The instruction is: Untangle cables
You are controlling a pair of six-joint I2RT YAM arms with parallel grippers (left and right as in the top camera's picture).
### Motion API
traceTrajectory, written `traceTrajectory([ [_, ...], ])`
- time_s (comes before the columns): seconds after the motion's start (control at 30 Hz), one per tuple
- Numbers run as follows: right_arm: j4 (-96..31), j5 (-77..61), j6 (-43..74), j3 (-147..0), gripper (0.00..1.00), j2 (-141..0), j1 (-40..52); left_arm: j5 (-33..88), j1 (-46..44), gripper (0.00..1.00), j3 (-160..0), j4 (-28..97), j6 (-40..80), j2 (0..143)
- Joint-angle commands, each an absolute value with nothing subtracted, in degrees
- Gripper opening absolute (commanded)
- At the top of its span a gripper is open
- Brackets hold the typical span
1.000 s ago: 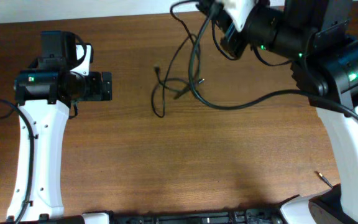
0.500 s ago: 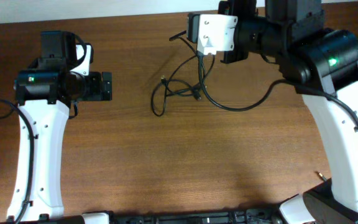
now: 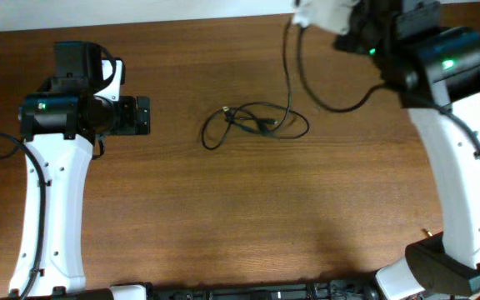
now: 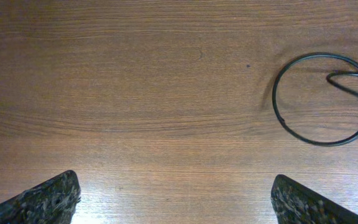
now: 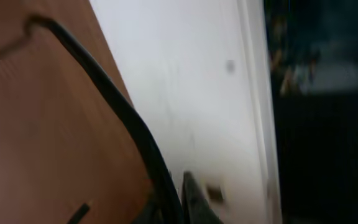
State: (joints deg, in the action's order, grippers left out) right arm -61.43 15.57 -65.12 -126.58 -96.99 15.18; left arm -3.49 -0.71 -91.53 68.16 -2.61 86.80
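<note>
Loose bunch of thin black cables (image 3: 257,123) lies mid-way across the brown wooden table (image 3: 223,208). One strand runs up to the right gripper (image 5: 173,211), which is clamped on it at the far edge. Left gripper (image 4: 179,205) spread wide, empty.

Thin black cables (image 3: 261,125), loose tangled loops lying flat mid-worktop (image 3: 223,217), small plugs among them, one strand running toward the far edge
</note>
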Motion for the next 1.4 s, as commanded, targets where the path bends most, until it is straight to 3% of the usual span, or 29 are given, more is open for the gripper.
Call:
traceTrajectory([
  [0.0,-64.3,15.6,-65.7,-127.5,0.04,-97.2,10.0,-3.9,-0.5,0.99,-92.1,68.2,-3.3,86.9],
  [0.43,-77.9,9.3,-65.8,-127.5,0.04,-106.6,0.1,-3.9,-0.5,0.99,-92.1,68.2,-3.3,86.9],
  [0.57,-77.8,16.7,-65.8,-127.5,0.04,-108.2,-1.5,-3.9,-0.5,0.99,-92.1,68.2,-3.3,86.9],
  [0.7,-74.5,36.3,-65.5,-127.5,0.04,-108.5,-2.4,-3.9,-0.5,0.99,-92.1,68.2,-3.3,86.9],
  [0.8,-66.8,51.7,-64.0,-127.5,0.04,-108.4,-2.4,-3.9,-0.5,0.99,-92.1,68.2,-3.3,86.9],
  [0.93,-50.1,61.6,-63.6,-127.5,0.04,-108.4,-2.3,-3.9,-0.5,0.99,-92.1,68.2,-3.3,86.9],
  [1.2,-19.2,70.3,-63.7,-127.6,0.04,-107.5,-0.6,-3.9,-0.5,0.99,-92.1,68.2,-3.3,86.9],
  [1.37,-8.2,69.3,-63.8,-127.6,0.04,-105.7,4.4,-3.9,-0.5,0.99,-92.1,68.2,-3.3,86.9],
])
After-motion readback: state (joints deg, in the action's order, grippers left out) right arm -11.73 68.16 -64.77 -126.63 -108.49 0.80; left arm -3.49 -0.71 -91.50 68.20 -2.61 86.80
